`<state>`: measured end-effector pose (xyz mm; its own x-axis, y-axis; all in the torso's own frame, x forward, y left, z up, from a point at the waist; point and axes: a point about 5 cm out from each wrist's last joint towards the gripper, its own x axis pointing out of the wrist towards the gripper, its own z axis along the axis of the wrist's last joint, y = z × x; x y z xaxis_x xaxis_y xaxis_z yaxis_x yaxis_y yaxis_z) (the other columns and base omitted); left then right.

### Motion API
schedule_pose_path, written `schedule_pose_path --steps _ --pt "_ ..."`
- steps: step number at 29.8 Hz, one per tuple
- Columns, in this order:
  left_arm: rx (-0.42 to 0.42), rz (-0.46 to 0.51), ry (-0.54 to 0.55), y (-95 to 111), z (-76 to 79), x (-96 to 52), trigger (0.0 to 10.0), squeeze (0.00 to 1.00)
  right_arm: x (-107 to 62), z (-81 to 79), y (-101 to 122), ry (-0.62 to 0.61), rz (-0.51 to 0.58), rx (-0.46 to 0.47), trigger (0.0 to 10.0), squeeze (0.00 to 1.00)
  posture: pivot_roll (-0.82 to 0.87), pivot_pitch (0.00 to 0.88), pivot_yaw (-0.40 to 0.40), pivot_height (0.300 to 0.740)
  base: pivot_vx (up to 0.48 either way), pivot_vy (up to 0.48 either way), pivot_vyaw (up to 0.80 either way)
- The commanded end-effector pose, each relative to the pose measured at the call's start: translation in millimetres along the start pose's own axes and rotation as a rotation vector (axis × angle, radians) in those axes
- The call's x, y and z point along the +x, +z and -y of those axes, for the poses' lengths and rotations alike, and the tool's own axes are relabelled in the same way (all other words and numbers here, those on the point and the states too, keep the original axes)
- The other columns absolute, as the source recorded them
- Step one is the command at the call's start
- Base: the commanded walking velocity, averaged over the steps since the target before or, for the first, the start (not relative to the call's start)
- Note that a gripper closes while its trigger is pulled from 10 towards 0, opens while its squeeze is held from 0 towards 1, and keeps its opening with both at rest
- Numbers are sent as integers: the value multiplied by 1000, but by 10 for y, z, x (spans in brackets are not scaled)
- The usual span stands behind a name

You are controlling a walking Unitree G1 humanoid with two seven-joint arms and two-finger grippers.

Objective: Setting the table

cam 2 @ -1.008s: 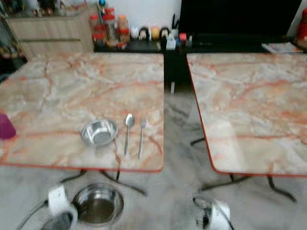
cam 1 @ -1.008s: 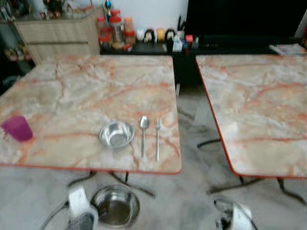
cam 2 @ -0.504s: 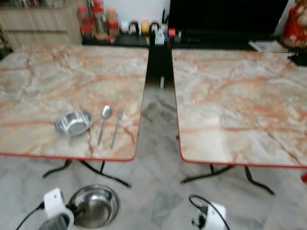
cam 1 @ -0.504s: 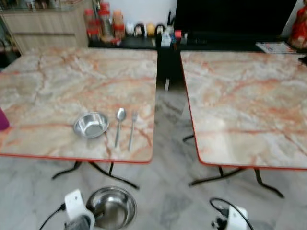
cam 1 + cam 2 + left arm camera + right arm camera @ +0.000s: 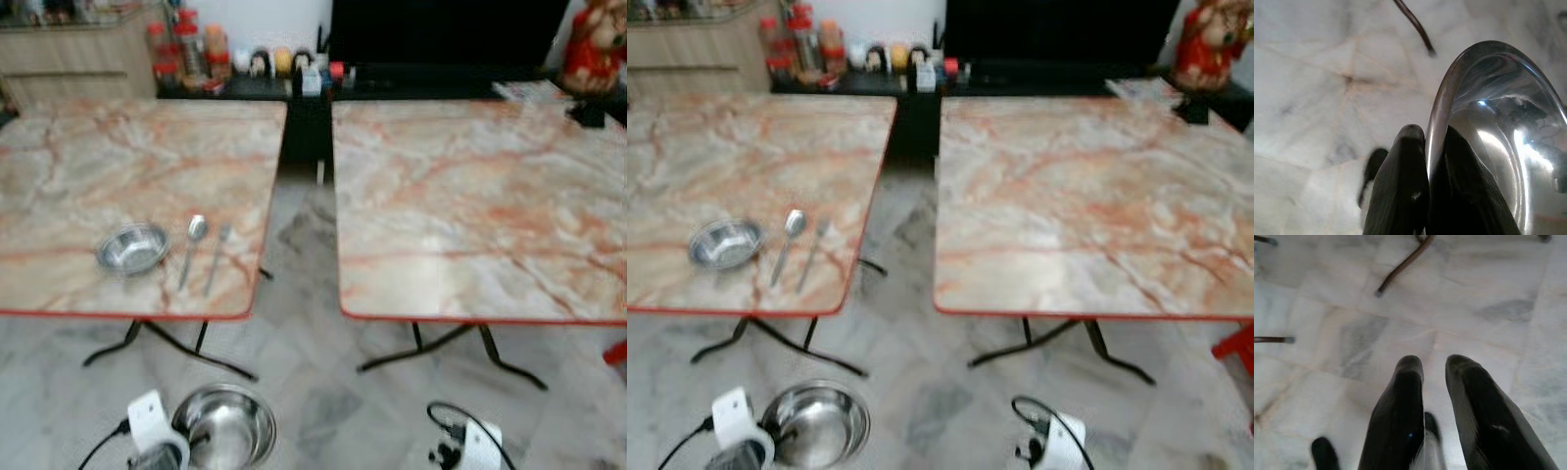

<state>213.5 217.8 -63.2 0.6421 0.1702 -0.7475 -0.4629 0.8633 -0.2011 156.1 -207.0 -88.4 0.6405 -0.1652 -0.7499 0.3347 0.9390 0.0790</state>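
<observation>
A steel bowl hangs low over the floor, in front of the left table. My left gripper is shut on its rim, one finger inside and one outside. A smaller steel bowl sits near the front edge of the left marble table, with a spoon and a fork lying side by side to its right. My right gripper hangs over the floor tiles, open, with nothing between its fingers. The right marble table is bare but for a small black object at its back right corner.
A gap of grey tiled floor runs between the two tables, with dark metal table legs underneath. Jars and bottles stand on a dark low cabinet at the back. A red figure stands at the far right.
The whole view has swung to the right, so the left table and its bowl, spoon and fork sit further left, and the purple cup has left the picture. My left gripper keeps its hold.
</observation>
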Motion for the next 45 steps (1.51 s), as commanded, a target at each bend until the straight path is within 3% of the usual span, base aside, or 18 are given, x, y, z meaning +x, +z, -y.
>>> schedule_pose_path --steps 1,34,39,45 --pt "8 -2 -2 8 5 2 10000 0 10 8 39 -6 13 2 10000 0 -45 0 0 740 0 -300 0" --pt "2 3 -5 23 4 4 10000 0 14 56 64 -44 16 -4 10000 0 -38 0 -3 740 0 -299 0" --pt "63 -2 -19 23 22 5 10000 0 20 32 71 -38 17 -4 10000 0 -32 0 -6 740 0 -109 0" --pt "80 4 -25 23 8 2 10000 0 25 15 79 -34 17 -6 10000 0 -25 0 -9 740 0 0 0"
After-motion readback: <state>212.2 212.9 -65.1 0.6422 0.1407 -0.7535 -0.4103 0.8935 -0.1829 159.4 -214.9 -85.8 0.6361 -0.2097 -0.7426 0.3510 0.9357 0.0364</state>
